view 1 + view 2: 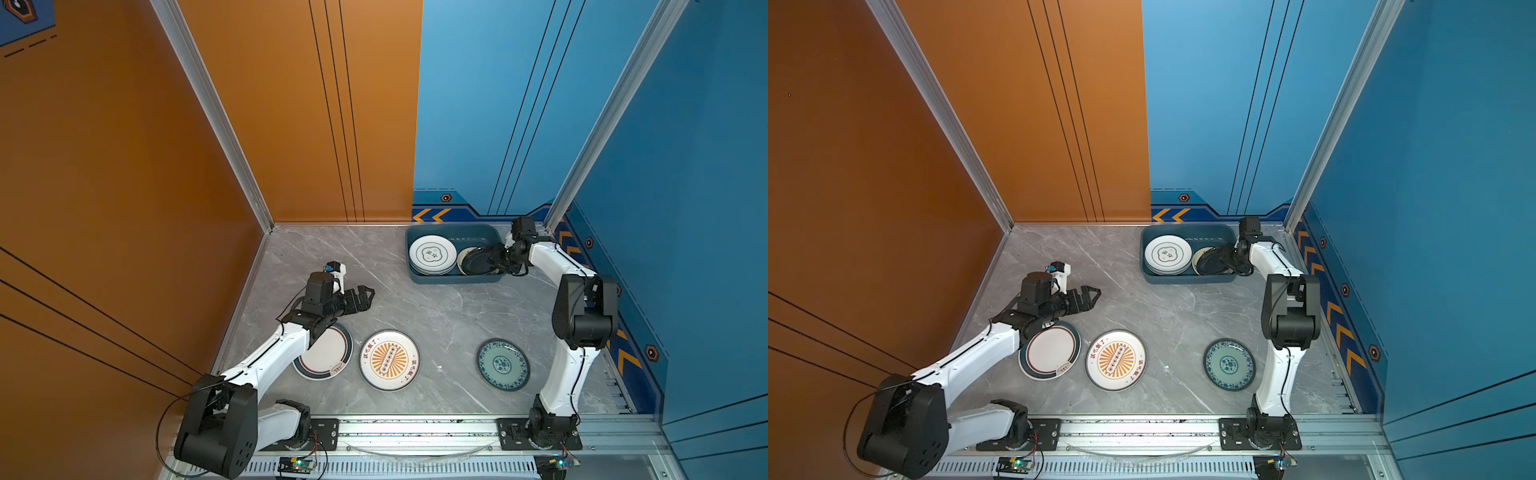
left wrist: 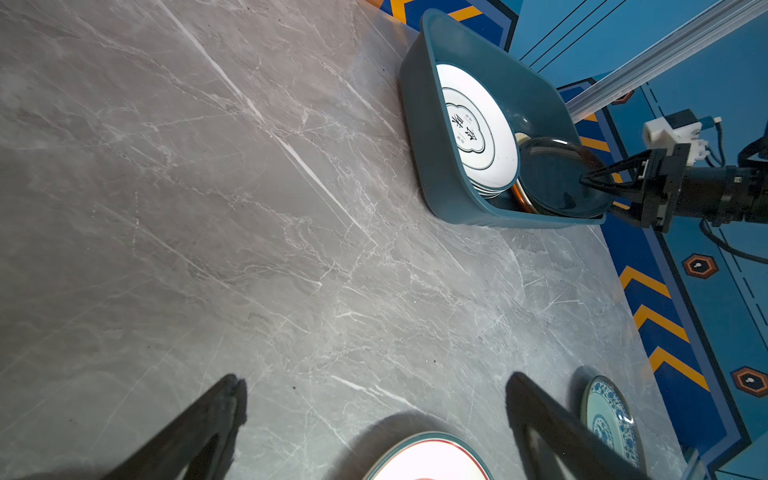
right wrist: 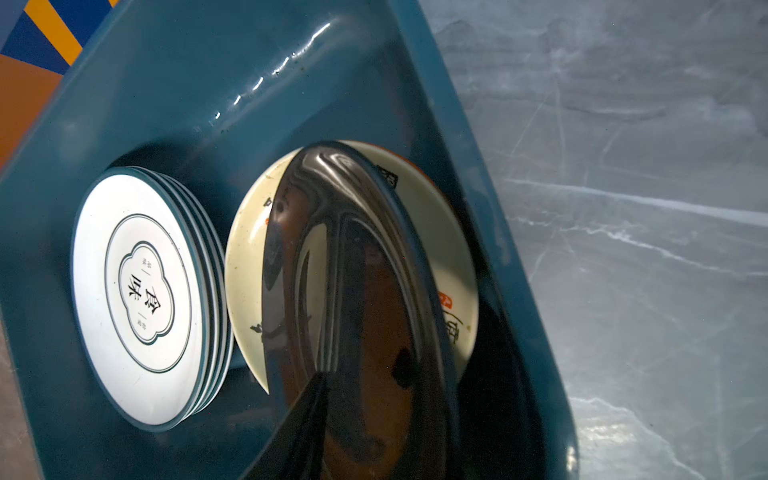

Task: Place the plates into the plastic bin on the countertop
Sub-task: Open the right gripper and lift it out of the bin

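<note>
Nearest to the right wrist camera is the black plate [image 3: 365, 291], which fills the middle of that view. It sits tilted inside the plastic bin [image 1: 453, 279], in the bin's right half, over a cream plate [image 3: 245, 266]. The right gripper [image 1: 491, 260] reaches over the bin's right wall. Its fingers [image 2: 592, 181] stand on both sides of this plate's edge, a little apart; I cannot tell whether they press it.

In the bin's left half lies a flat stack of white plates [image 1: 432, 254], the top one with a black cloud emblem. The bin stands on the countertop [image 1: 415, 307].

Three plates lie on the countertop outside the bin, well apart from its near wall. The teal patterned plate [image 1: 503, 364] lies opposite the bin's right end, and the sunburst plate [image 1: 389, 360] about opposite its left end. The dark-rimmed white plate [image 1: 328, 355] lies farther to the left, partly under the left arm [image 1: 270, 357]. The left gripper [image 1: 369, 300] hovers between this plate and the bin, its fingers spread wide with nothing between them.
</note>
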